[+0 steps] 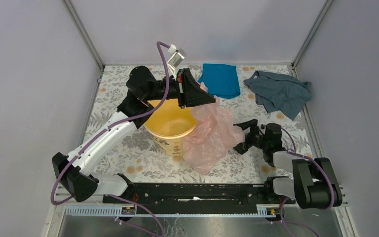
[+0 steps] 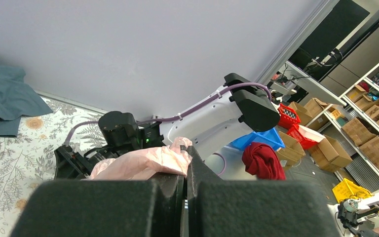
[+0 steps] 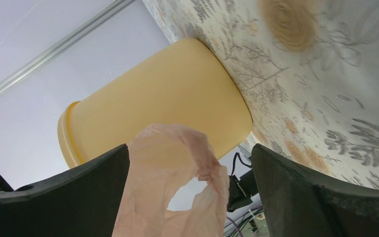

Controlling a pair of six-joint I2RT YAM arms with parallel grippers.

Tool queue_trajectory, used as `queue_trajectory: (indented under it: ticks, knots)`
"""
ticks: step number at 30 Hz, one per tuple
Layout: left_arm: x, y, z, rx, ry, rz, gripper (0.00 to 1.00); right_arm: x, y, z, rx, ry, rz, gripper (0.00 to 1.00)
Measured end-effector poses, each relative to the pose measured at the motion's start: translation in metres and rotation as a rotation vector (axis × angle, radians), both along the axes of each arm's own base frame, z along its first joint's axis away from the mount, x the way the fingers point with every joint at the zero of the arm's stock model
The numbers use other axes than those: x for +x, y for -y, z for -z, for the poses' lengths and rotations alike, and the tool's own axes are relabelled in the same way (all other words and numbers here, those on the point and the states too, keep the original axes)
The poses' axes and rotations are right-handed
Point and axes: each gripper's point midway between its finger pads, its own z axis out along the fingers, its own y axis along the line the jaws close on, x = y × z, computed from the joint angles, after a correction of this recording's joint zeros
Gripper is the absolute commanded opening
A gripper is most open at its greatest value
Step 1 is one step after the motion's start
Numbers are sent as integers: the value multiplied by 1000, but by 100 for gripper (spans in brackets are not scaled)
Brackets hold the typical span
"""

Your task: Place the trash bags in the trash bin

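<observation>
Your left gripper is clamped on the top edge of the pale-pink trash bag, held up just beside the far-right rim of the yellow bucket. The left wrist view confirms it: film bunched over pinched-together fingers. Likely reason for the height: it gets the bag's top above rim level so it can go over and in.

The bag is not in the bin yet. It hangs down the outside of the bucket's right wall, with its lower part pooled on the floral table.

Your right gripper has its jaws spread wide and holds nothing, low at the bag's right side. Film sits loose between its fingers, probably staged to gather slack.

The blue cloth and grey-blue cloth lie at the far edge, close together. Leave them.
</observation>
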Motion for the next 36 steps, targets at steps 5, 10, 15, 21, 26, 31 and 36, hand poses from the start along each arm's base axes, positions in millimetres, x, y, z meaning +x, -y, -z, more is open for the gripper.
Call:
queue_trajectory:
  ticks: [5,10,15,21,26,31,36]
  knots:
    - [-1,0,-1,-5,1,7,0,-11,-4,8,48,-73,19,100]
    - [-3,0,-3,-18,4,16,0,-13,-21,-6,120,-70,16,100]
    - [-2,1,3,-14,-14,21,0,-11,-31,-29,178,-38,34,77]
    - [-1,1,8,-8,-19,19,0,-6,-26,-56,185,37,95,10]
    - [12,4,27,51,-28,-51,0,9,-2,-72,-69,168,137,6]
    - [20,20,66,179,-71,-160,0,25,48,-150,-569,434,210,3]
    - [19,52,114,313,-126,-221,0,13,85,-169,-935,511,146,3]
